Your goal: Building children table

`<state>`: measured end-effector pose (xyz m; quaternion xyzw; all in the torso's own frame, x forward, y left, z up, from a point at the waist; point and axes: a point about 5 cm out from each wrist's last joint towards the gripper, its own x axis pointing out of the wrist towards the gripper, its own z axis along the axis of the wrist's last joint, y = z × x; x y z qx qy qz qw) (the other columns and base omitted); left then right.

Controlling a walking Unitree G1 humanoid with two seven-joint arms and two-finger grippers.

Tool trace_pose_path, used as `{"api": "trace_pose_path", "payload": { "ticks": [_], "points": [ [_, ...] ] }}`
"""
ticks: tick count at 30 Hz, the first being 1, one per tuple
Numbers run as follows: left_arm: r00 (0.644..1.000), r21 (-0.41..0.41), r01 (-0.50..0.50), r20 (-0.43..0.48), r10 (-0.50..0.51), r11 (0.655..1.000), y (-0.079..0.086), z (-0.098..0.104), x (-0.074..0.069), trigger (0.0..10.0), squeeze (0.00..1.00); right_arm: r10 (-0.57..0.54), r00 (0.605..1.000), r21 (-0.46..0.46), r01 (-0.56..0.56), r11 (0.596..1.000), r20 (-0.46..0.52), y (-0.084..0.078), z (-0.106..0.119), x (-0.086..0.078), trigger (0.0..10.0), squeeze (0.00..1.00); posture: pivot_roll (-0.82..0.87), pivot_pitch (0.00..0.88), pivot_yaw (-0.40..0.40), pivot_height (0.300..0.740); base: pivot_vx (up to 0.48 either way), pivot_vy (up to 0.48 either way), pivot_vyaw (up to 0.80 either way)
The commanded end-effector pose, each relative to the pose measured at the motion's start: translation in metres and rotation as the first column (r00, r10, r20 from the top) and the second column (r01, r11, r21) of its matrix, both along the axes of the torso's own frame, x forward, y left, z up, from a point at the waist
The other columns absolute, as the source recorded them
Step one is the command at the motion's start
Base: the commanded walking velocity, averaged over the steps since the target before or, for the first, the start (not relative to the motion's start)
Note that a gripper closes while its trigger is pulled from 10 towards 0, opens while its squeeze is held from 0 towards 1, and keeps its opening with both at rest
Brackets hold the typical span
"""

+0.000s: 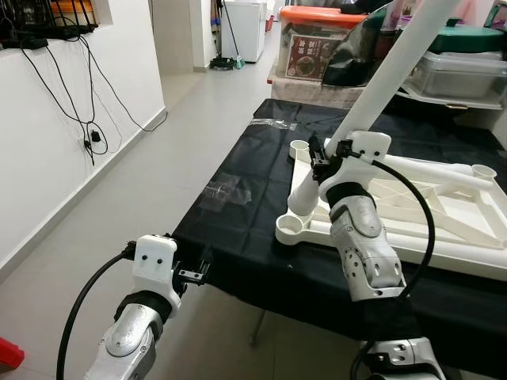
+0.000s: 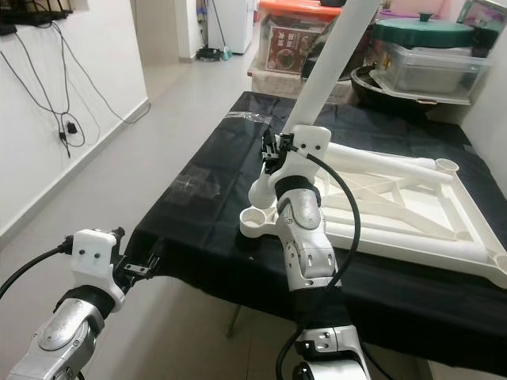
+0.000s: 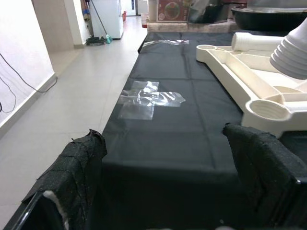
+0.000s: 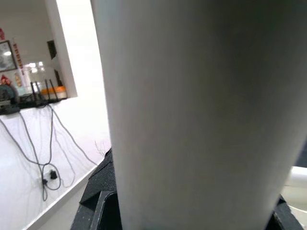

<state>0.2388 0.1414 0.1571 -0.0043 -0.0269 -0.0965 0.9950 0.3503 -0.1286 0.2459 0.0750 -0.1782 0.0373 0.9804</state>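
A white plastic children's table top [image 1: 444, 214] lies upside down on a table covered in black cloth [image 1: 238, 229]. It has round leg sockets at its corners, one at the near left [image 1: 290, 226]. My right gripper [image 1: 323, 158] is shut on a long white table leg [image 1: 396, 63], which tilts up to the right. The leg's ribbed lower end [image 3: 292, 52] hangs just above the near-left socket [image 3: 268, 110]. In the right wrist view the leg [image 4: 192, 115] sits between the fingers [image 4: 98, 191]. My left gripper [image 1: 194, 273] is open and empty at the table's near-left edge.
Clear plastic wrap [image 1: 226, 194] lies on the cloth, with more [image 1: 273, 123] at the far corner. Storage boxes and a lidded pot [image 1: 317, 47] crowd the back. Bare floor [image 1: 158, 174] runs along the left, beside a wall with hanging cables [image 1: 87, 134].
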Motion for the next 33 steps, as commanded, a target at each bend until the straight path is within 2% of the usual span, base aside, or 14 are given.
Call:
{"api": "trace_pose_path", "payload": {
  "ticks": [1, 11, 16, 28, 31, 33],
  "points": [
    [1.0, 0.002, 0.006, -0.008, -0.006, 1.0, -0.003, -0.003, 0.0, 10.0, 0.0, 0.008, 1.0, -0.004, -0.008, 1.0, 0.028, 0.003, 0.004, -0.001, 10.0, 0.0, 0.1, 0.062, -0.06, 0.74, 0.304, 0.0, 0.0],
    [1.0, -0.006, 0.014, -0.008, -0.014, 1.0, -0.005, -0.004, 0.001, 10.0, 0.0, 0.015, 1.0, -0.004, -0.015, 1.0, 0.025, 0.004, 0.003, 0.0, 10.0, 0.0, 0.1, 0.065, -0.06, 0.74, 0.319, 0.0, 0.0],
    [1.0, -0.023, -0.015, -0.015, 0.015, 1.0, -0.003, -0.004, 0.003, 10.0, 0.0, 0.016, 1.0, -0.005, -0.016, 1.0, 0.024, 0.003, 0.003, 0.001, 10.0, 0.0, 0.1, 0.066, -0.06, 0.74, 0.0, 0.0, 0.0],
    [0.999, -0.012, 0.001, -0.032, -0.001, 1.0, -0.004, -0.007, 0.0, 10.0, 0.0, 0.04, 0.999, -0.006, -0.04, 0.999, 0.029, 0.004, 0.006, 0.002, 10.0, 0.0, 0.09, 0.073, -0.062, 0.74, 0.0, 0.0, 0.0],
    [0.998, -0.023, 0.034, -0.043, -0.035, 0.999, -0.009, -0.009, -0.003, 10.0, 0.0, 0.174, 0.985, 0.005, -0.174, 0.985, -0.001, 0.006, 0.009, 0.009, 10.0, 0.0, 0.09, 0.079, -0.061, 0.74, 0.0, 0.0, 0.0],
    [0.995, -0.04, 0.09, -0.046, -0.092, 0.995, -0.016, -0.009, -0.007, 10.0, 0.0, 0.248, 0.968, -0.007, -0.248, 0.969, -0.021, 0.0, 0.014, 0.017, 10.0, 0.0, 0.09, 0.081, -0.063, 0.74, 0.0, 0.0, 0.0]
  ]
}}
